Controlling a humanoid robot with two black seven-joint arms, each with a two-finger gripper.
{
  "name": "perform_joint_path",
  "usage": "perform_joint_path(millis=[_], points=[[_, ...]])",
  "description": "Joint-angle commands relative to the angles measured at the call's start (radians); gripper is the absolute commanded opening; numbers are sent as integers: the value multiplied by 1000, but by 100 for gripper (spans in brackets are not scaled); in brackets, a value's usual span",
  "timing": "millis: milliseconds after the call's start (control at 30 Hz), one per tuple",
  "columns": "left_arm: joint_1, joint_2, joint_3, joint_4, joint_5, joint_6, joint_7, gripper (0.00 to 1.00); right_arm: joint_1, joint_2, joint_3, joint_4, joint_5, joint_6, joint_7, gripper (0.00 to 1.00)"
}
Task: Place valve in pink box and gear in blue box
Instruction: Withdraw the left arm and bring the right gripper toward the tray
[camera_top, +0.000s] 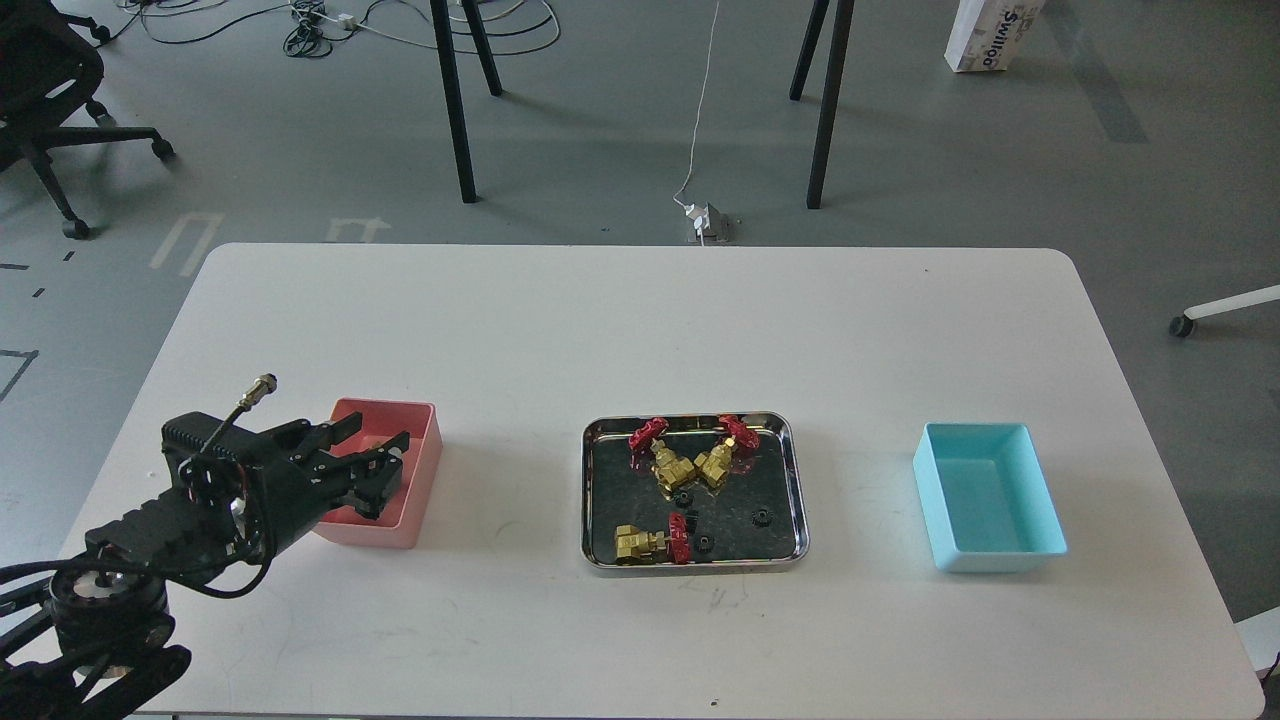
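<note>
Fingers (372, 443) parted over smooth pink box (425, 470), shiny steel tray (795, 480)

A white table with rounded corners (640, 300) is set on a grey floor (620, 130). Black table legs (455, 100) are seen behind it, a black office chair (45, 90) at far left, and cables (330, 20) are strewn on the floor.
</note>
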Motion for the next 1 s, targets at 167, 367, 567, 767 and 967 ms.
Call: perform_joint_path(millis=[167,367,567,767,967], points=[[-50,-78,-279,10,-381,12,-1,92,-4,35,0,56,-93,7,6,99],[-317,-84,-338,54,-791,7,1,94,-58,44,-77,305,-466,79,9,99],[-567,-84,-327,212,-872,-33,2,94,-84,56,-280,503,-757,215,11,99],[-742,-83,-325,364,-891,-89,-4,94,-84,145,-494,541,-976,381,21,99],[-814,-83,-327,402,-894,-88,-4,93,-63,312,-673,463,-1091,405,76,99]])
